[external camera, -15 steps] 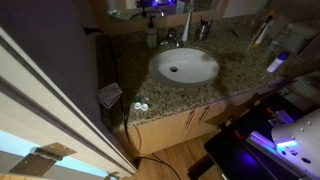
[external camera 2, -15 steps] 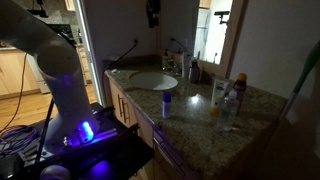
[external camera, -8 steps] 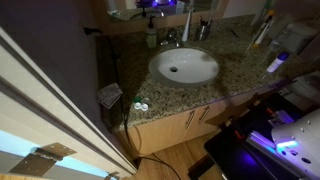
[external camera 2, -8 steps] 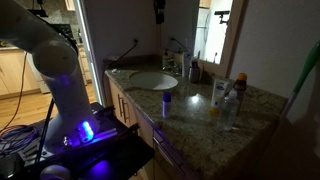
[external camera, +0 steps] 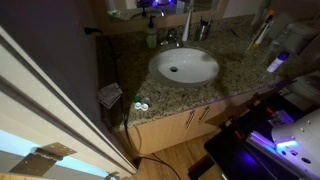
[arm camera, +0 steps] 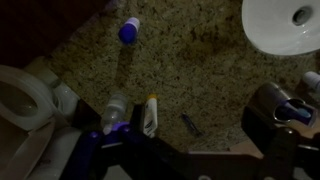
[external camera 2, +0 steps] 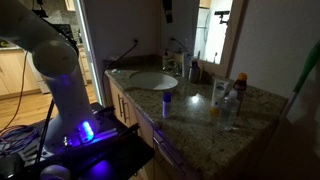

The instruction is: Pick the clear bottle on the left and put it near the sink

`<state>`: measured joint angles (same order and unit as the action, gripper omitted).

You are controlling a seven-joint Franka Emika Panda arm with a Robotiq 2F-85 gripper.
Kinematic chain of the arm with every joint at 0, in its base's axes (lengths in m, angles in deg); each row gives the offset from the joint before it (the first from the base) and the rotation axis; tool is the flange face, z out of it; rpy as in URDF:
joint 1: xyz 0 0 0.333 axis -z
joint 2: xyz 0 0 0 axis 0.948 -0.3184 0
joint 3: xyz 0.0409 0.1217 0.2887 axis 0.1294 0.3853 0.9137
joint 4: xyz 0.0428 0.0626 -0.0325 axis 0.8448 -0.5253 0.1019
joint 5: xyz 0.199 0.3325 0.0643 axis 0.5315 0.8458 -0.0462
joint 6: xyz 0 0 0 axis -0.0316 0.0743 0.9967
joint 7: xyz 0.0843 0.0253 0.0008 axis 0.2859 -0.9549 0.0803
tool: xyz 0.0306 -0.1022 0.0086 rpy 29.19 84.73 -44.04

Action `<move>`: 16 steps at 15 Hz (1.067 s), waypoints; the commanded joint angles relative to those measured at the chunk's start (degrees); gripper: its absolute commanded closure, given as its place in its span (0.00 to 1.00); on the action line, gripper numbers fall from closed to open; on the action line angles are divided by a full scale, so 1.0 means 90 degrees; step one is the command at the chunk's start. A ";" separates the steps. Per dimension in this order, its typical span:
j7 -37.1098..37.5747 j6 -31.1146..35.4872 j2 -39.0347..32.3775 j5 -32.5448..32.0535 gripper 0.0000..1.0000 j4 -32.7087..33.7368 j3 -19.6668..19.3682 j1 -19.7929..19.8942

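The clear bottle [external camera: 152, 38], small and yellowish-green with a dark pump top, stands upright at the back left of the counter, beside the faucet. The sink [external camera: 185, 66] is a white oval basin in speckled brown granite; it also shows in an exterior view [external camera 2: 152, 81] and at the top right of the wrist view [arm camera: 285, 25]. My gripper [external camera 2: 166, 10] hangs high above the counter, near the top of the frame. In the wrist view my gripper [arm camera: 190, 145] is open and empty. The clear bottle is out of the wrist view.
A tall bluish-white bottle [external camera: 187, 24] and a metal cup [external camera: 204, 30] stand behind the basin. A blue-capped bottle [arm camera: 129, 30], a tube [arm camera: 150, 115] and a small dark object [arm camera: 190, 123] lie on the granite. Several bottles [external camera 2: 226, 95] stand at the counter's far end. A toilet [arm camera: 20, 95] stands beside the counter.
My gripper has moved sideways along the top of an exterior view, to the right in that frame. Nothing on the counter has moved.
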<state>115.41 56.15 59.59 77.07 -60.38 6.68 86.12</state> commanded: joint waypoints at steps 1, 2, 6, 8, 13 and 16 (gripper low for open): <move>0.0287 0.0303 -0.0328 -0.0512 0.00 -0.0023 -0.0195 0.0755; 0.0270 0.0346 -0.0393 -0.0704 0.00 -0.0035 -0.0429 0.0989; 0.0352 0.0610 -0.1003 -0.0858 0.00 0.0287 -0.1318 0.1755; 0.0264 0.0584 -0.0723 -0.0802 0.00 0.0084 -0.1195 0.1721; 0.1347 0.0916 -0.1420 -0.1105 0.00 0.0149 -0.1175 0.1923; 0.2464 0.1429 -0.2166 -0.0984 0.00 0.0364 -0.1325 0.1902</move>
<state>130.71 64.68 47.57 67.43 -59.23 -5.06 101.74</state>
